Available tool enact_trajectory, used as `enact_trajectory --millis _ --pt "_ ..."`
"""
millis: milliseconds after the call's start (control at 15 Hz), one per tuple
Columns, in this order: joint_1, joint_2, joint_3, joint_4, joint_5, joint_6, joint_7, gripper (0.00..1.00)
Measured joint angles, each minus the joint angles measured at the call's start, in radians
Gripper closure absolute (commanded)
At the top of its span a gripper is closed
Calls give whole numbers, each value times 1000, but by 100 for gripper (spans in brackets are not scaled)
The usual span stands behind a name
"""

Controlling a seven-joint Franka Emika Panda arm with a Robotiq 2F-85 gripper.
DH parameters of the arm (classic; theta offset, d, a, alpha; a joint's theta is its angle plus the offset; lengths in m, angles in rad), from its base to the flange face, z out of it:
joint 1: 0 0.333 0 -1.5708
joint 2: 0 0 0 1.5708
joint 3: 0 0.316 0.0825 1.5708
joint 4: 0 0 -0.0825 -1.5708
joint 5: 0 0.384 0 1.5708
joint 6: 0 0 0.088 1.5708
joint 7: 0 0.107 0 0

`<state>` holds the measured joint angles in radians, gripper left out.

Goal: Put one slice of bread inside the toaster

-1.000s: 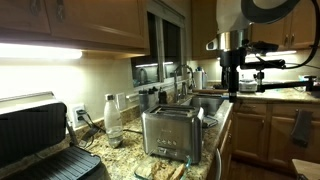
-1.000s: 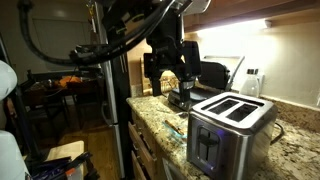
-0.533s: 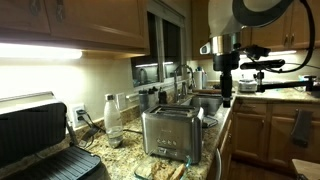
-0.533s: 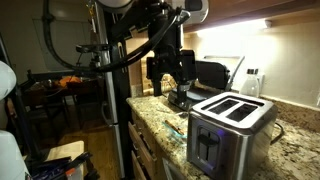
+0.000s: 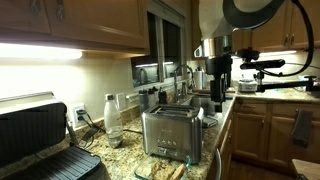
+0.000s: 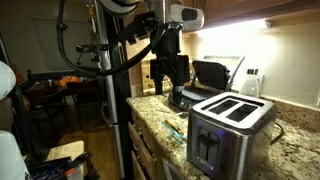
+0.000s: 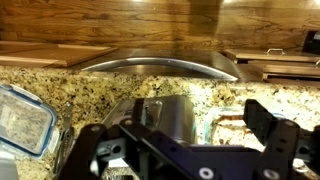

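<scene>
The brushed-steel toaster (image 5: 170,135) stands on the granite counter with its top slots empty, clearest in an exterior view (image 6: 232,122). In the wrist view a steel body that I take for it (image 7: 160,115) lies below my jaws. Tan slices that look like bread (image 5: 158,170) lie at the counter's front edge, before the toaster. A clear dish with something tan-brown in it (image 7: 232,122) sits beside the steel body. My gripper (image 5: 218,88) hangs open and empty above the counter beyond the toaster; it also shows in the other exterior view (image 6: 168,80) and the wrist view (image 7: 180,130).
A black-and-silver contact grill (image 5: 40,135) stands open near the wall. A water bottle (image 5: 112,115) and cables sit behind the toaster. A sink (image 7: 165,65) lies further along the counter. A clear lid (image 7: 25,115) sits to one side. Cabinets hang overhead.
My gripper has moved along the counter toward the toaster and come down a little. It stays open and empty. Nothing on the counter has moved.
</scene>
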<state>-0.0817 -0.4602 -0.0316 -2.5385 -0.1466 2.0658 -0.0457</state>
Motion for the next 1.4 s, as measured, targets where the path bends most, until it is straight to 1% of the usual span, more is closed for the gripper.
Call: enact_trajectory --millis 467,800,1067,1267,1400 --pt "4 81 27 6 55 52 117 0" --pt "4 112 42 6 88 66 224 0" --pt "9 146 85 19 139 102 352 0" --pt "27 203 123 65 170 138 466 0" --pt "32 249 142 103 171 164 543 0"
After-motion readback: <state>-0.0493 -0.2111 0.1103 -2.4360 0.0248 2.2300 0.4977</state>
